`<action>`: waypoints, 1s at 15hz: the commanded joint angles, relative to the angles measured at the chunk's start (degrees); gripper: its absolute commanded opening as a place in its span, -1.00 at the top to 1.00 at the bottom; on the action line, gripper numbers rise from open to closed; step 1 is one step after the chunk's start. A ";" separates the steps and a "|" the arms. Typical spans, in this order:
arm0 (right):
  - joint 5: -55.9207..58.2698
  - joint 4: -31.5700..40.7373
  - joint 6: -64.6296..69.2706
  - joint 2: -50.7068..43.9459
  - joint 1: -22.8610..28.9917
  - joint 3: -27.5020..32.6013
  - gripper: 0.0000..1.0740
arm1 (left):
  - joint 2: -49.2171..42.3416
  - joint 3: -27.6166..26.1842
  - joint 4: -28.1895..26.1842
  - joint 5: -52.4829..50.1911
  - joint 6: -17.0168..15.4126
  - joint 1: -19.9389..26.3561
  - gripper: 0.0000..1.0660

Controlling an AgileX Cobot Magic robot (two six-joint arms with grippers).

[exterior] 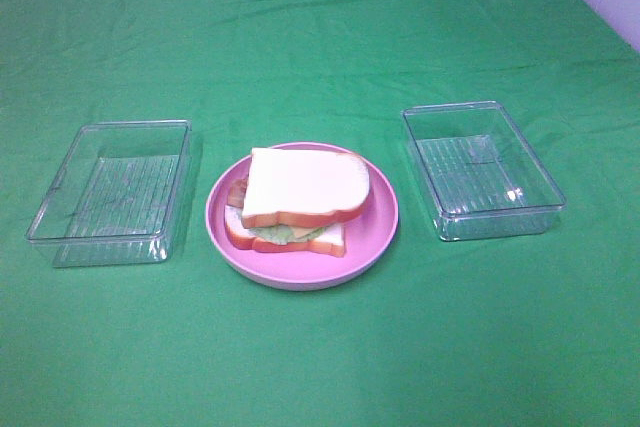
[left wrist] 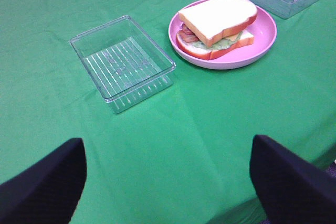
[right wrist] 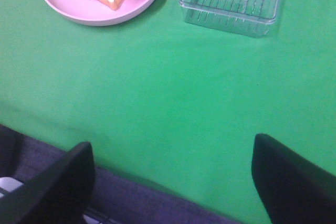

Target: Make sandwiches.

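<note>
Exterior high view shows the sandwich assembled on a round pink plate at the middle of the green cloth. A clear tray lies to the plate's left and a second clear tray to its right, both apart from it. Neither arm appears here.

Left wrist view shows the left gripper spread wide and holding nothing, well back from the plate near the table's edge. The top bread slice sits skewed over the lower one, with lettuce and bacon peeking out at the side.

Right wrist view shows the right gripper likewise released and empty, hanging over the table's front edge with only part of the sandwich in sight.

The stack looks like light, stiff toy pieces, loosely piled and probably smooth, so layers may slide. A grip across the crust edges of one slice seems safest.
</note>
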 commanded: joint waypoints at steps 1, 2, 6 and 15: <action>2.46 -1.72 -0.17 -7.28 -0.17 0.57 -0.43 | -1.20 0.06 -0.74 -0.29 0.17 -0.23 -0.51; 2.75 -2.69 -0.11 -10.03 -0.17 0.57 -0.43 | -1.20 0.06 -0.74 -0.29 0.17 -0.23 -0.51; 1.72 -3.21 0.23 -14.67 -0.17 1.32 -0.43 | -1.15 0.06 -0.74 -0.29 0.17 -0.23 -0.51; 1.66 -3.21 0.17 -14.67 -0.17 1.32 -0.43 | -1.15 0.06 -0.74 -0.29 0.17 -0.23 -0.51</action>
